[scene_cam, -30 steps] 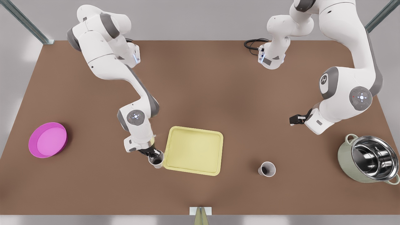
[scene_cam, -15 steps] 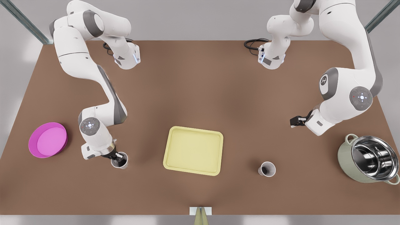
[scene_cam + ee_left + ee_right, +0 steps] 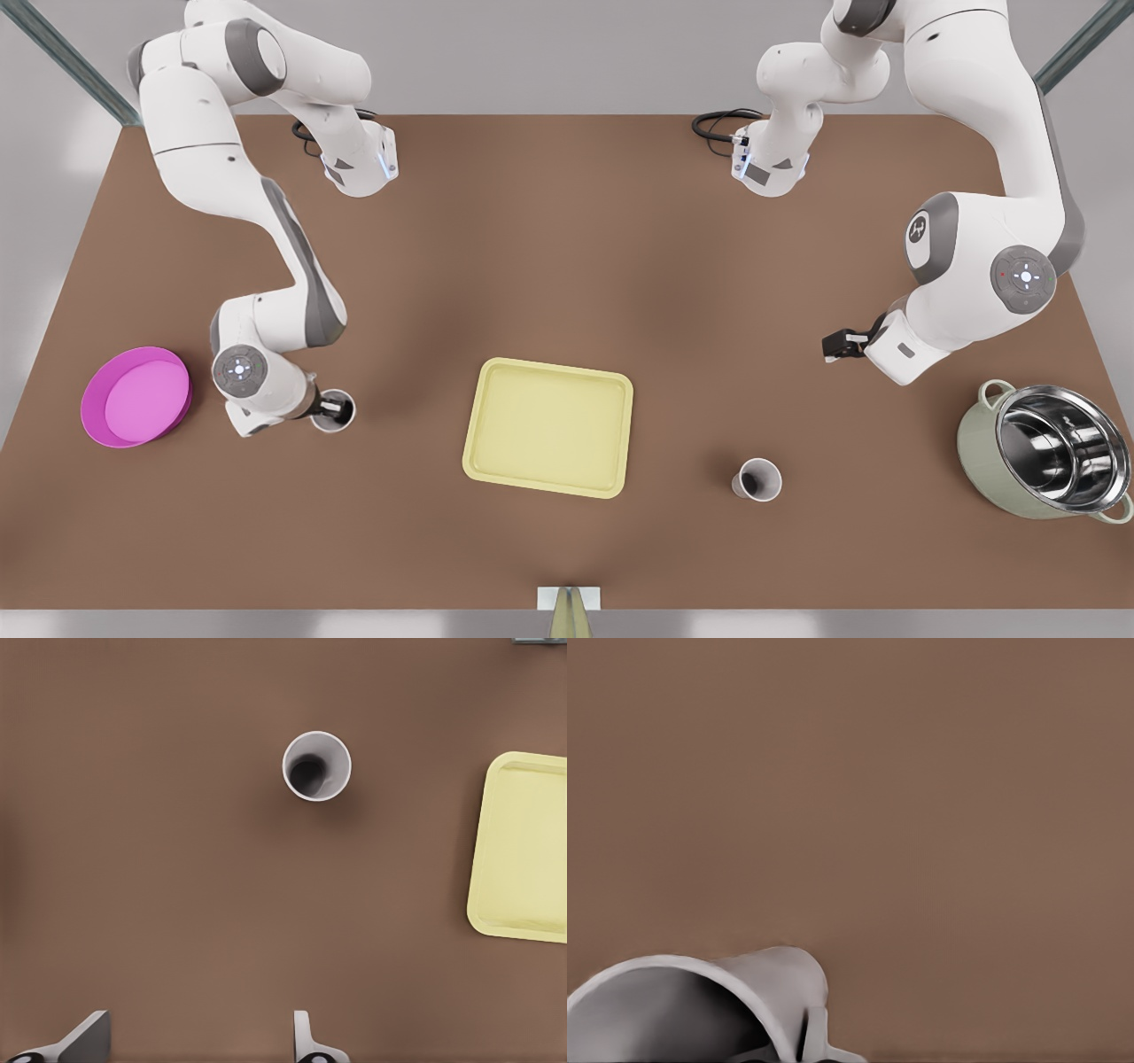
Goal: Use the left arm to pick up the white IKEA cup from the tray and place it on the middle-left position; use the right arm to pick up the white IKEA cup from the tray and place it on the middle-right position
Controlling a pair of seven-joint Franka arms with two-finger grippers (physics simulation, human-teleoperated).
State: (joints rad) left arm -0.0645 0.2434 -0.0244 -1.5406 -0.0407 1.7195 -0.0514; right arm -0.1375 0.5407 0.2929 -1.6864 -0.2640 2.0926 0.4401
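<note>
Brown tabletop (image 3: 567,248), front view. Right gripper (image 3: 331,408) pinches white cup (image 3: 345,418) by its rim, mouth up, at 9 o'clock of tray (image 3: 549,425); release likely straight down. Left gripper (image 3: 837,344) waits, jaws spread; second cup (image 3: 757,479) stands at its 7 o'clock.

Brown tabletop (image 3: 567,248), pale grey surround.
</note>
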